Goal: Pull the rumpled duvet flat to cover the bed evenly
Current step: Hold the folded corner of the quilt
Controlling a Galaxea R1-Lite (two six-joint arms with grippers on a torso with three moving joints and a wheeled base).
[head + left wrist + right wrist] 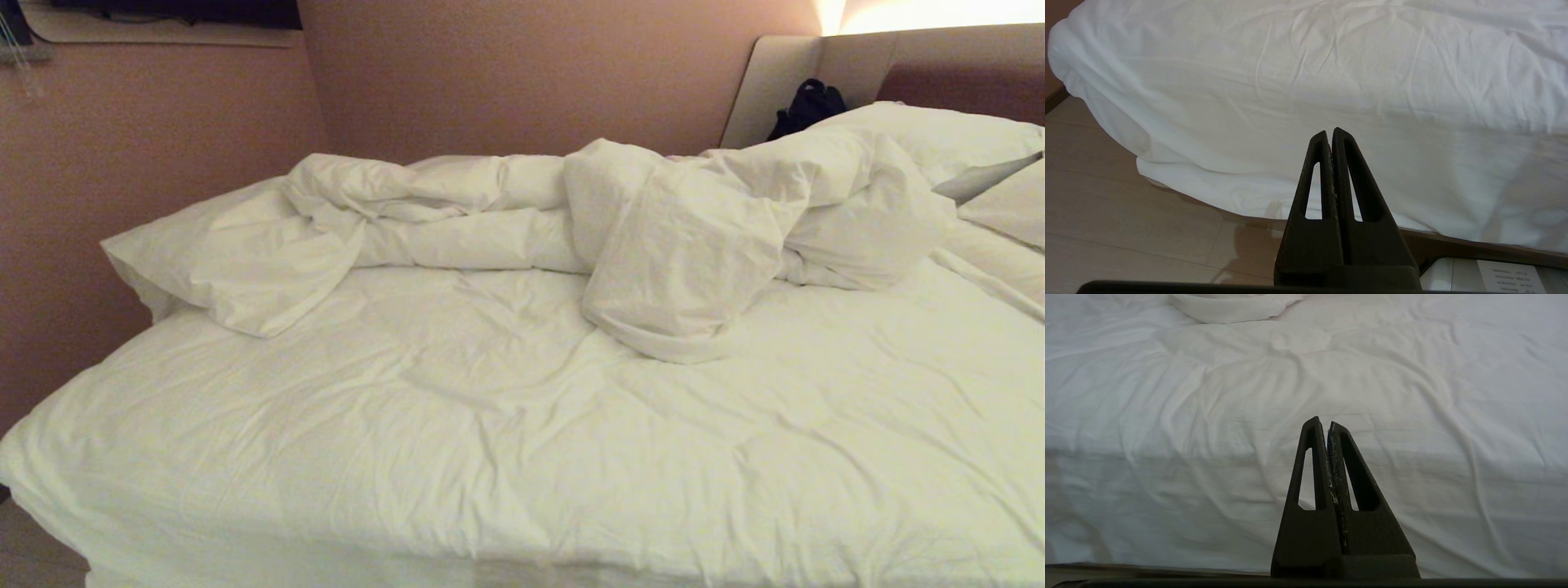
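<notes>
1. Wrinkled white sheet (522, 425) spreads across the near bed (1453, 241), the duvet heaped in a ridge on the far side.
2. Left pincer (1331, 132) and right pincer (1323, 422) hang clenched, empty, beside the bed edge.
3. Pillows (939, 135), padded headboard (898, 57), pinkish wall (490, 73), pale floor (1126, 204).

You see white pillows (939, 135) just beside a black bag (808, 104). The pale panelling (522, 73) stands behind the bag.

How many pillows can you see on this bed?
2, both at the headboard end, on the right of the head view: one pillow lies against the headboard, a second pillow lies nearer, cut off by the picture's edge. The bunched duvet may hide more.
</notes>
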